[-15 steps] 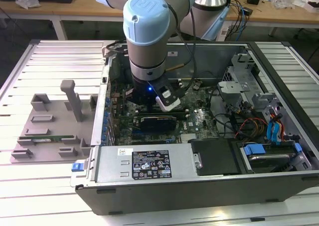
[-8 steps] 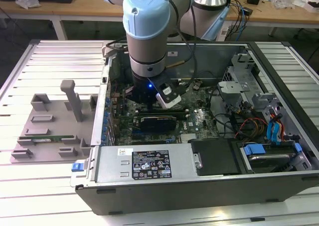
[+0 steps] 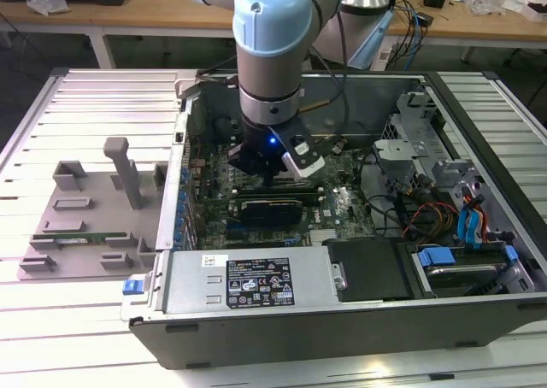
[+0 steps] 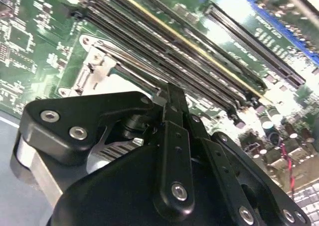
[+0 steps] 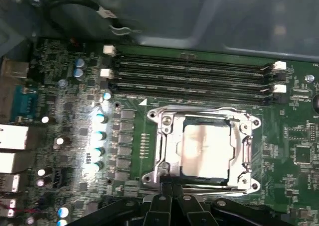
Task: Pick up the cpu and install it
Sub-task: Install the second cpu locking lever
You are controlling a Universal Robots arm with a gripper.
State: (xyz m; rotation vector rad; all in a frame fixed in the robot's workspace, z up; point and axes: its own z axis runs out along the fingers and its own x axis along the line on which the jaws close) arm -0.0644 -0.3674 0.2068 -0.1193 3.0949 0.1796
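**CPU seated in socket, claw poised at the frame's edge**

Your black linkage gripper (image 5: 172,198) has its fingers pressed together, with nothing visible between them; in both wrist views the tips meet just at the near edge of the silvery metal socket frame (image 5: 164,136). The cpu, a small flat square chip with a pale grey metal top (image 5: 205,149), lies inside that frame on the green motherboard (image 5: 65,136), apparently already in its seat and apart from the fingertips.

Risks, judged from this pose:
- If you press down or slide toward the chip, the closed tips could skid off the frame and scrape the cpu's top plate or nudge it askew in the socket.
- Whether the chip sits fully flat cannot be told; any load on a tilted chip could damage the contacts beneath.
- The long black memory slots (image 5: 194,74) run just beside the frame, so a sideways move could catch their white latches.
- In the exterior view, the grey and blue robot arm (image 3: 270,55) reaches deep into the open dark computer case (image 3: 342,320); a wide swing could strike its wall or cables.
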